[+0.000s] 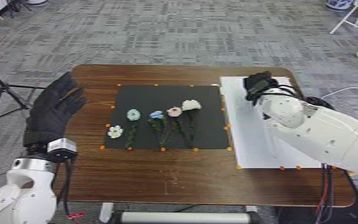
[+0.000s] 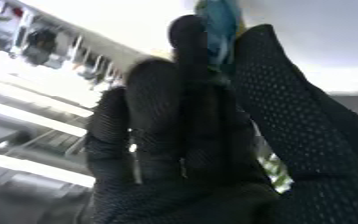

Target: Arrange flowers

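The step in hand looks to be laying another bloom on the long white sheet (image 1: 245, 145) at the right of the brown wooden desk (image 1: 135, 177). To do it well, the wrist should turn so that the stem lies along the sheet before anything is let go, then sink until flower and stem both meet the paper; thumb and fingers should part together, gently, lest the petals be crushed or cling to the glove. The right robot hand (image 1: 259, 81), in black fabric, is over the sheet's far end, its thumb and fingers closed on a blue-green artificial flower (image 2: 217, 32), with green leaves (image 2: 280, 174) showing between them. The left robot hand (image 1: 51, 111), also black-gloved, lies open beside the desk's left edge, fingers straight, holding nothing. On the black mat (image 1: 149, 95) lie the mint (image 1: 133, 114), light-blue (image 1: 157, 114), pink (image 1: 175, 111) and large white flowers (image 1: 190, 104), with a small white flower (image 1: 115, 131) near the mat's left edge.
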`<state>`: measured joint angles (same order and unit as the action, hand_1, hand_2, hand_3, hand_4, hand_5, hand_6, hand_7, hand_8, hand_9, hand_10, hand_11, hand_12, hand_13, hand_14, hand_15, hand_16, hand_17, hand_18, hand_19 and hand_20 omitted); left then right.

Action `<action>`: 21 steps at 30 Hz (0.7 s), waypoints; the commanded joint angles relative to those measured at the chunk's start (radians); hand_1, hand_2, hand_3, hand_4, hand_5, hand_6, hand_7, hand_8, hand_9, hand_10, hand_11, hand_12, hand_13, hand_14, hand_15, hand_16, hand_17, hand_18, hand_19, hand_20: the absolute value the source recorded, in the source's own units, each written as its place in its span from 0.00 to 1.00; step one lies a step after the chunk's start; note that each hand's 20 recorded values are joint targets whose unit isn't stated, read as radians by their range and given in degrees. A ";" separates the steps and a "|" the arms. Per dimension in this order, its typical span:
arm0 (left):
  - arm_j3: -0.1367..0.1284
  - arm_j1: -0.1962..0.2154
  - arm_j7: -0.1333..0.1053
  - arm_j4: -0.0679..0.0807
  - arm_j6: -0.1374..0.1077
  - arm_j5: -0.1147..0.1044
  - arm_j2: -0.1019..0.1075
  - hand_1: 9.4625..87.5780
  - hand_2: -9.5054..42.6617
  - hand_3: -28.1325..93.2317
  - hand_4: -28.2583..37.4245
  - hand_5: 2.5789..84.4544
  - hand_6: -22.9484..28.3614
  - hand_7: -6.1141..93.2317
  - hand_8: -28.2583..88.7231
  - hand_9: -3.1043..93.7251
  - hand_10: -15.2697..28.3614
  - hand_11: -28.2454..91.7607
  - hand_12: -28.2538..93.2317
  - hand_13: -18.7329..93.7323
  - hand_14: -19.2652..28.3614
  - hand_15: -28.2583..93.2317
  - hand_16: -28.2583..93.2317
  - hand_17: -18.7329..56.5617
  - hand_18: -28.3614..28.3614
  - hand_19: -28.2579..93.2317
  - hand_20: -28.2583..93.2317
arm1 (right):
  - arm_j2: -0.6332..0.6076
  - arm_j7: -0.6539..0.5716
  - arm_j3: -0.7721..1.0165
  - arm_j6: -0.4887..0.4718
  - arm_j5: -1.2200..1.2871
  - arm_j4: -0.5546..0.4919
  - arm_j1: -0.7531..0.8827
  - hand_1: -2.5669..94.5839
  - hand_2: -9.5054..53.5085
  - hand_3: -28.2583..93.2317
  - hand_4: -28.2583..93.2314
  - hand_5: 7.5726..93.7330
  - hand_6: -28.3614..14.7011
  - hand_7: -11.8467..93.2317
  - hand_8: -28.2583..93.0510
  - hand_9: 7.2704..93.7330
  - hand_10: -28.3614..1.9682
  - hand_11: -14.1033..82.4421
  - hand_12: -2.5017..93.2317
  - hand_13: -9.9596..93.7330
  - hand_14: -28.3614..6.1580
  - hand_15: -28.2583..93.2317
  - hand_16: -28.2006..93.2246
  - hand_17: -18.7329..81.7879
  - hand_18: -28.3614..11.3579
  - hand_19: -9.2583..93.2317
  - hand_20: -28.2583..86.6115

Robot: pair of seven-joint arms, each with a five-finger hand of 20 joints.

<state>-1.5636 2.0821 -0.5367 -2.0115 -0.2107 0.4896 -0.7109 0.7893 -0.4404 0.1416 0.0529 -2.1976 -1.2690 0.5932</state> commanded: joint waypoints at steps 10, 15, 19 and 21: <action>0.012 -0.013 -0.005 -0.005 0.015 0.010 -0.001 0.24 0.08 0.79 0.10 0.31 0.51 0.25 0.17 0.24 0.61 0.41 0.38 0.32 0.72 0.43 0.25 0.15 0.81 0.54 0.31 | -0.175 0.109 0.154 0.214 0.000 -0.495 0.253 0.53 0.00 0.92 0.00 0.73 0.75 0.58 0.24 0.92 0.80 0.37 0.55 0.77 0.68 0.81 0.53 0.48 0.24 0.89 0.70; 0.014 -0.016 0.000 -0.004 0.015 0.011 -0.002 0.24 0.08 0.79 0.10 0.31 0.50 0.25 0.17 0.23 0.60 0.41 0.38 0.31 0.72 0.43 0.25 0.15 0.81 0.54 0.31 | -0.130 0.075 0.142 0.210 -0.003 -0.519 0.292 0.52 0.00 0.93 0.00 0.72 0.74 0.58 0.25 0.92 0.80 0.37 0.55 0.77 0.68 0.81 0.53 0.48 0.23 0.89 0.70; 0.033 -0.042 0.006 0.005 0.020 0.013 -0.003 0.24 0.07 0.79 0.11 0.31 0.50 0.25 0.17 0.23 0.59 0.41 0.39 0.31 0.71 0.43 0.25 0.15 0.81 0.54 0.31 | -0.079 0.065 0.117 0.217 -0.038 -0.485 0.295 0.52 0.00 0.93 0.00 0.72 0.74 0.58 0.25 0.92 0.79 0.36 0.55 0.77 0.69 0.81 0.53 0.48 0.23 0.89 0.70; 0.037 -0.048 0.006 0.007 0.021 0.013 -0.002 0.24 0.07 0.79 0.11 0.30 0.49 0.25 0.17 0.23 0.59 0.41 0.39 0.31 0.71 0.42 0.25 0.15 0.80 0.53 0.31 | -0.054 0.054 0.097 0.216 -0.051 -0.459 0.284 0.52 0.00 0.93 0.00 0.72 0.74 0.58 0.25 0.92 0.79 0.36 0.55 0.77 0.69 0.81 0.54 0.48 0.23 0.89 0.70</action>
<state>-1.5459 2.0626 -0.5350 -2.0109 -0.2059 0.4941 -0.7098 0.6373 -0.3669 0.2928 0.2529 -2.1882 -1.7852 0.8710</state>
